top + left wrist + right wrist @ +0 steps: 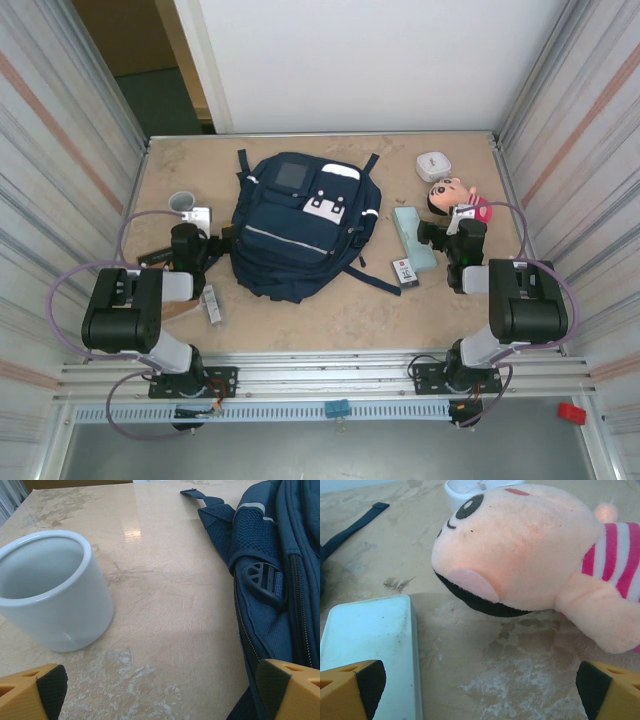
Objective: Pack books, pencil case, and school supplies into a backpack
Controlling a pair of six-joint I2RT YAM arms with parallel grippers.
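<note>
Either side of the backpack (290, 240), the left gripper (160, 695) and right gripper (480, 692) both sit with jaws spread wide, holding nothing.

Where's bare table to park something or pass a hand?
Widest bare strip: the near edge of the table, between the silver-grey bar and black box, in front of the backpack. Also the far left corner behind the cup. Crowded on the right: pencil case, doll, white case.

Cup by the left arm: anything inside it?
The cup shows a bare inner wall, nothing sticking above the rim. Its near wall hides the bottom, so something small lying there cannot be ruled out.
</note>
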